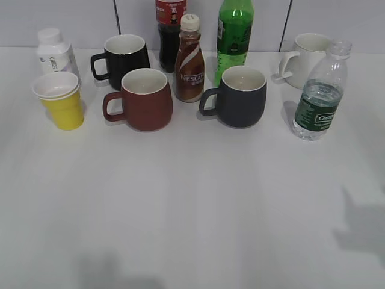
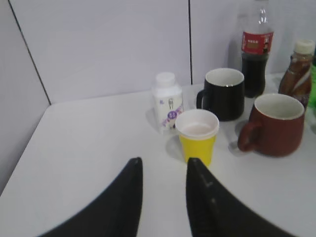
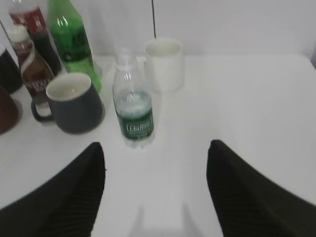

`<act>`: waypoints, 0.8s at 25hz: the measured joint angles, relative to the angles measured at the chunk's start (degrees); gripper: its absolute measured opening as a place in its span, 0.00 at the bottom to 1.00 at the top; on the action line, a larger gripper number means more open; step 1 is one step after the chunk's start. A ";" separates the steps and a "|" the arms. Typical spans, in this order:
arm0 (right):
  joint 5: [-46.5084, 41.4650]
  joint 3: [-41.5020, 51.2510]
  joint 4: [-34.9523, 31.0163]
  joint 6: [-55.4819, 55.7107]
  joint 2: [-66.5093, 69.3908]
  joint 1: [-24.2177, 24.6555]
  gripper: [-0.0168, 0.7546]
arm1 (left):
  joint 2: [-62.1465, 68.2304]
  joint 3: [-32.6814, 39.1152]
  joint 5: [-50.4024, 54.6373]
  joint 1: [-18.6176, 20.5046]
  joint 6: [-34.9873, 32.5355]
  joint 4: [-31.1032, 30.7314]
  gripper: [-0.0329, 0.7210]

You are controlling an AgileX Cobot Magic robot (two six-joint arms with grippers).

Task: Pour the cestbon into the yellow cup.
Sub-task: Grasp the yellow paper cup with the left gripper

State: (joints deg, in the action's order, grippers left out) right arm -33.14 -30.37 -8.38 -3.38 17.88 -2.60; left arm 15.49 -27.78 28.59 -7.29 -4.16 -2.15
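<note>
The cestbon (image 1: 319,95), a clear capless bottle with a dark green label, stands upright at the right of the table; it also shows in the right wrist view (image 3: 132,100). The yellow cup (image 1: 60,100) stands upright at the far left and shows in the left wrist view (image 2: 197,136). My left gripper (image 2: 164,163) is open and empty, a short way in front of the yellow cup. My right gripper (image 3: 155,146) is wide open and empty, short of the cestbon, which lies towards its left finger. Neither gripper shows in the exterior view.
A red-brown mug (image 1: 143,99), a black mug (image 1: 123,59), a dark grey mug (image 1: 239,96) and a white mug (image 1: 307,59) stand towards the back of the table. Behind are a cola bottle (image 1: 170,33), a Nescafe bottle (image 1: 189,61), a green bottle (image 1: 233,36) and a small white bottle (image 1: 54,53).
</note>
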 joint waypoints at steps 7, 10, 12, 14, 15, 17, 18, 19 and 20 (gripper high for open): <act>11.98 0.00 -0.06 -2.67 11.67 -4.49 0.65 | 17.75 2.63 -20.80 0.00 -0.05 0.43 0.38; 16.66 0.00 -0.06 -3.19 16.88 -4.81 0.69 | 26.53 2.82 -27.87 0.00 -0.05 0.45 0.47; 20.09 0.00 -0.12 -3.38 20.06 -4.81 0.74 | 32.66 2.82 -32.07 0.00 -0.05 0.11 0.57; 23.20 0.00 -0.22 -3.45 23.47 -4.86 0.76 | 38.07 2.88 -36.15 0.00 -0.05 0.42 0.69; 24.71 0.00 -0.22 -3.49 25.19 -4.93 0.76 | 40.46 2.88 -38.73 0.00 -0.05 0.78 0.73; 27.65 0.00 -0.22 -3.49 28.22 -5.28 0.77 | 45.23 2.88 -44.09 0.00 -0.05 2.98 0.77; 28.91 0.00 -0.22 -3.49 30.77 -5.64 0.77 | 47.14 2.88 -46.07 0.00 -0.05 3.58 0.77; 29.98 0.00 -0.22 -3.49 31.76 -6.17 0.77 | 49.32 2.88 -48.23 0.00 -0.05 3.85 0.78; 31.39 0.00 -0.22 -3.49 32.95 -6.78 0.77 | 51.48 2.88 -50.09 0.00 -0.05 3.92 0.78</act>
State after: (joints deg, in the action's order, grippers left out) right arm -1.75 -30.37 -8.60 -6.87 50.84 -9.38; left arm 66.97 -24.90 -21.50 -7.29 -4.21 1.76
